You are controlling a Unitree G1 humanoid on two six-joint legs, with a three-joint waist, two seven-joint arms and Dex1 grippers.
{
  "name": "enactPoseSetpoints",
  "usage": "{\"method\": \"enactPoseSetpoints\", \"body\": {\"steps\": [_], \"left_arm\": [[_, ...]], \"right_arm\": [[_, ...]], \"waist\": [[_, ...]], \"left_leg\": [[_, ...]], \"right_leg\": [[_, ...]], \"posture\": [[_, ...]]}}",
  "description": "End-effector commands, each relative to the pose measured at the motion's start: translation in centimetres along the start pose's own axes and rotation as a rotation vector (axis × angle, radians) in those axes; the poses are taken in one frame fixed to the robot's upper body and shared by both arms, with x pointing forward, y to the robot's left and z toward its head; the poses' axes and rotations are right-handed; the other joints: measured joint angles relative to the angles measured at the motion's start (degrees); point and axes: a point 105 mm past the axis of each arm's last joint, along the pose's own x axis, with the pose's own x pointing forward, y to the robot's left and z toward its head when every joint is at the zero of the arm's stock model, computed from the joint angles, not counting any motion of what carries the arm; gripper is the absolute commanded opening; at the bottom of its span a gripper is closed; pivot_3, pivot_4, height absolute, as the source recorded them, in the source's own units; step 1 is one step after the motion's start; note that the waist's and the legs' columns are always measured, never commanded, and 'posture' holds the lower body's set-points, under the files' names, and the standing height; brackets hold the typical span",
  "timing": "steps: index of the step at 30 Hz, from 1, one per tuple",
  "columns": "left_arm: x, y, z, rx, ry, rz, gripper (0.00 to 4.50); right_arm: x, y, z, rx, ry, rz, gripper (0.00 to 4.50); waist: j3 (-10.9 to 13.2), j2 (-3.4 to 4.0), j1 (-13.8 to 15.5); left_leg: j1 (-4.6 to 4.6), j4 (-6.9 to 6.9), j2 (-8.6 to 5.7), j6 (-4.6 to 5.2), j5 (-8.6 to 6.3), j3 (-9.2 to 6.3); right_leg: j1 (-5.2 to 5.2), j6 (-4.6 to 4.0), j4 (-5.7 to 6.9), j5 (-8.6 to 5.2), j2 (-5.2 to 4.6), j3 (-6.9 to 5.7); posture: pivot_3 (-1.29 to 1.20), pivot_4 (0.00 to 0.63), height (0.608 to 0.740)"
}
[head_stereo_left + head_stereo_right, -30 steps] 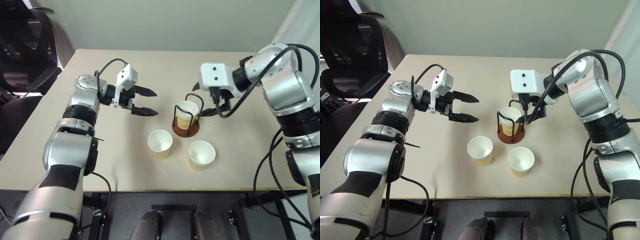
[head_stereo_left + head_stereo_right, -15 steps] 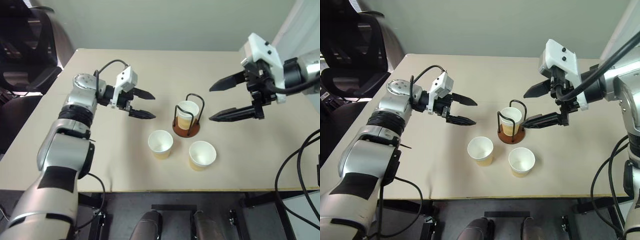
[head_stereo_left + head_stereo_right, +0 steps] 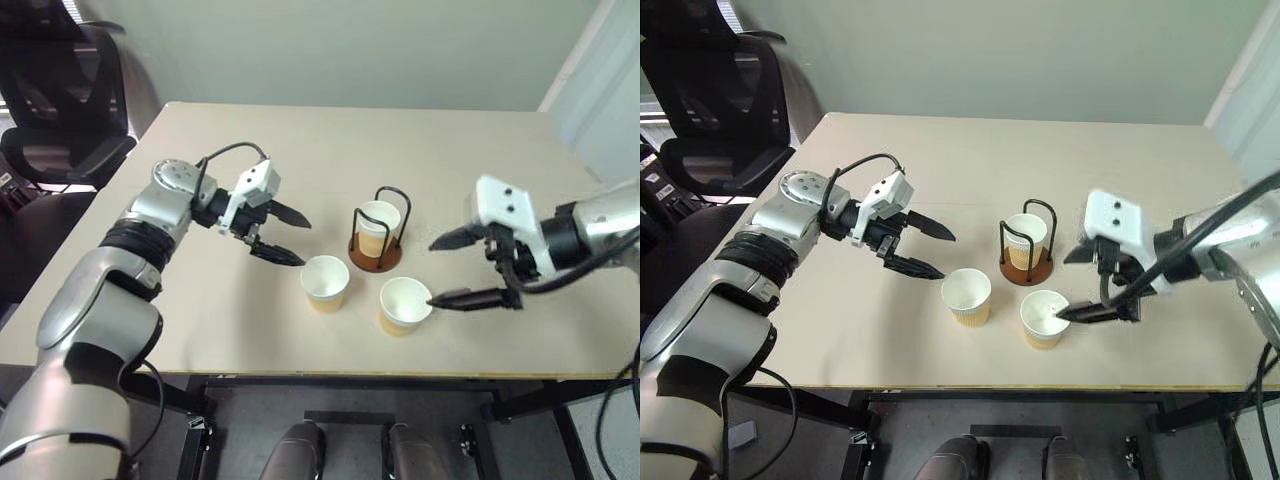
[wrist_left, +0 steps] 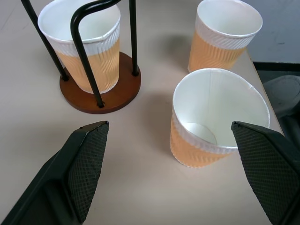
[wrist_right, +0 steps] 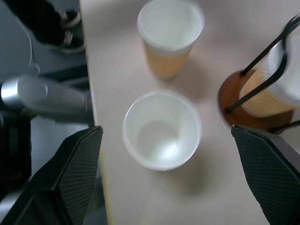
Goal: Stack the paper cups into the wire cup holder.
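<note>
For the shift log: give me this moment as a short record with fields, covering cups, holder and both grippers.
cup in holder: one paper cup upright inside the wire cup holder
loose cups: two upright on the table, left cup, right cup
left gripper: open, empty, beside the left cup
right gripper: open, empty, at the right cup
stacking: two cups not yet stacked

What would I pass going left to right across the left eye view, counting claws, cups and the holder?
Left claw → paper cup nearest it → wire cup holder with a cup inside → second loose cup → right claw.
</note>
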Motion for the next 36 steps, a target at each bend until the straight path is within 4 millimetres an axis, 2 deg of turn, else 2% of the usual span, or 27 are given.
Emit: {"method": "enactPoseSetpoints", "body": {"steps": [1, 2, 4, 5, 19, 34, 36], "left_arm": [[-0.5, -0.1, 1.8, 0.049, -0.020, -0.029, 4.50], [-0.4, -0.2, 1.8, 0.050, -0.021, -0.031, 4.50], [-0.4, -0.2, 2.0, 0.053, -0.023, -0.035, 4.50], [-0.4, -0.2, 2.0, 0.054, -0.025, -0.036, 4.50], [-0.3, -0.2, 2.2, 0.060, -0.030, -0.037, 4.50], [-0.7, 0.0, 1.9, 0.056, -0.035, -0.015, 4.50], [-0.7, 0.0, 1.8, 0.056, -0.035, -0.013, 4.50]], "right_arm": [[-0.5, 0.9, 0.3, -0.086, 0.021, 0.011, 4.46], [-0.4, 1.0, 0.2, -0.094, 0.027, 0.012, 4.46], [0.3, 1.3, 0.0, -0.125, 0.038, 0.014, 4.46], [0.6, 1.3, 0.0, -0.137, 0.040, 0.014, 4.46], [3.8, 1.3, -0.3, -0.283, 0.076, 0.038, 4.46], [6.2, 1.8, -2.7, -0.402, 0.177, 0.094, 4.46], [6.6, 1.8, -3.1, -0.424, 0.190, 0.096, 4.09]], "waist": [[0.0, -0.02, -0.1], [0.0, -0.04, -0.1], [0.0, -0.06, -0.3], [0.0, -0.05, -0.1], [0.0, -0.05, -0.1], [0.0, -0.08, -0.1], [0.0, -0.08, -0.1]], "left_leg": [[0.01, 0.01, 0.06, -0.08, 0.04, -0.05], [0.06, -0.05, -0.02, -0.07, 0.06, 0.06], [0.07, -0.02, 0.09, -0.10, 0.07, -0.08], [0.08, -0.06, 0.02, -0.10, 0.10, 0.02], [0.00, -0.04, 0.07, -0.10, 0.08, -0.08], [-0.02, -0.05, 0.06, -0.10, 0.04, -0.06], [-0.01, -0.05, 0.05, -0.09, 0.03, -0.07]], "right_leg": [[0.04, 0.00, -0.01, 0.00, -0.04, 0.07], [0.04, -0.03, -0.02, 0.00, 0.24, -0.14], [0.07, -0.03, -0.02, 0.01, 0.03, 0.07], [0.06, -0.03, -0.01, 0.01, 0.27, -0.10], [0.04, 0.01, -0.08, 0.01, 0.01, -0.04], [0.05, 0.05, -0.15, -0.01, -0.01, -0.04], [0.07, 0.05, -0.15, 0.00, 0.00, -0.05]], "posture": [[0.00, 0.150, 0.740], [0.00, 0.150, 0.740], [0.00, 0.150, 0.740], [0.00, 0.150, 0.740], [0.00, 0.150, 0.740], [0.00, 0.150, 0.740], [0.00, 0.150, 0.740]]}}
